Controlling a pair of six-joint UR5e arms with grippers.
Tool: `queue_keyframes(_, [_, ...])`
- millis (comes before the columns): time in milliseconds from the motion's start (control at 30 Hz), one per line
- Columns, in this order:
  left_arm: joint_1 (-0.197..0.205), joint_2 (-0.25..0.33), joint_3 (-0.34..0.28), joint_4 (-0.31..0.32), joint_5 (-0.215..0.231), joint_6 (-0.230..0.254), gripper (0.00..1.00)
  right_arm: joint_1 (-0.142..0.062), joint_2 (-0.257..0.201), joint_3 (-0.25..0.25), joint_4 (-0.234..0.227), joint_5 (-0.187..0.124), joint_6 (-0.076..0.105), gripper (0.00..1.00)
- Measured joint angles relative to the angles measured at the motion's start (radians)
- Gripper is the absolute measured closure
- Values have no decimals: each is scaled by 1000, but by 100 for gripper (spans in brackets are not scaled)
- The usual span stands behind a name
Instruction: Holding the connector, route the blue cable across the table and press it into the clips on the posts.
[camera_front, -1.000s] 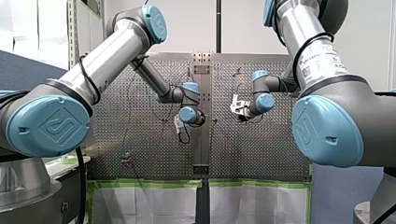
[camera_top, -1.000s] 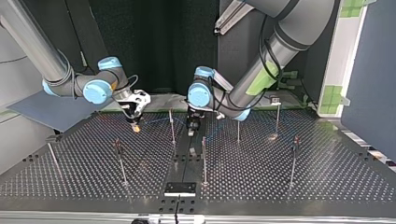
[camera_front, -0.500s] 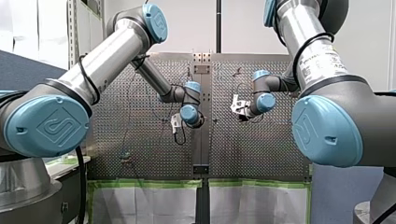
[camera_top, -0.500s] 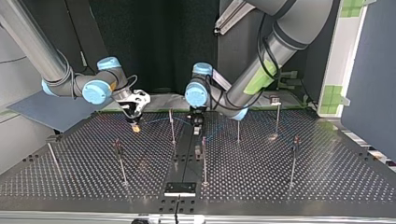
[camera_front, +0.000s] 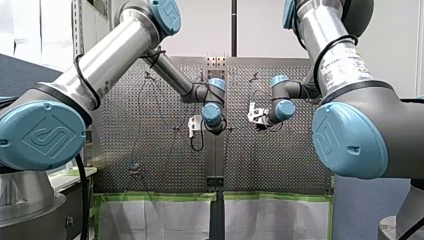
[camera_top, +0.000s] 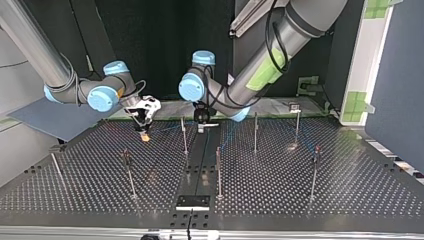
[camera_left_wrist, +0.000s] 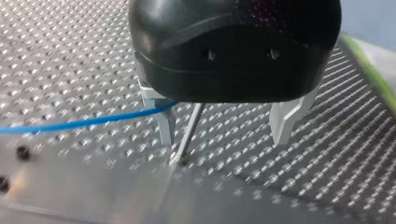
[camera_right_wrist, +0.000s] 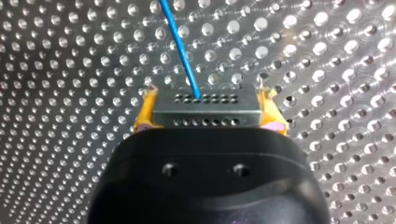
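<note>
Perforated table (camera_top: 100, 190) — small black plate (camera_top: 192, 204) low in the top view

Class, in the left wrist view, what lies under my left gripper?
A thin post stands on the perforated table between the fingers of the open left gripper; the blue cable runs up to one finger. The gripper's body hides the post's top.
</note>
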Motion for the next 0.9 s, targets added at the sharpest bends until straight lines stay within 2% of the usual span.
queue_keyframes(133, [-32,17,-25,-17,-32,-6,0,0,0,0,2,0,-18,100])
queue_keyframes(300, [-81,63,-74,19,-64,-11,0,0,1,1,3,0,-24,100])
queue_keyframes(467, [-115,107,-118,62,-60,-19,0,-3,2,0,2,1,-25,100])
queue_keyframes(633, [-147,148,-163,107,-45,-51,0,-8,3,0,1,0,-25,100])
queue_keyframes(767, [-158,154,-193,141,-35,-79,0,-7,3,0,4,0,-24,100])
queue_keyframes(900, [-166,134,-184,168,-28,-91,0,-9,4,0,23,-1,-32,100])
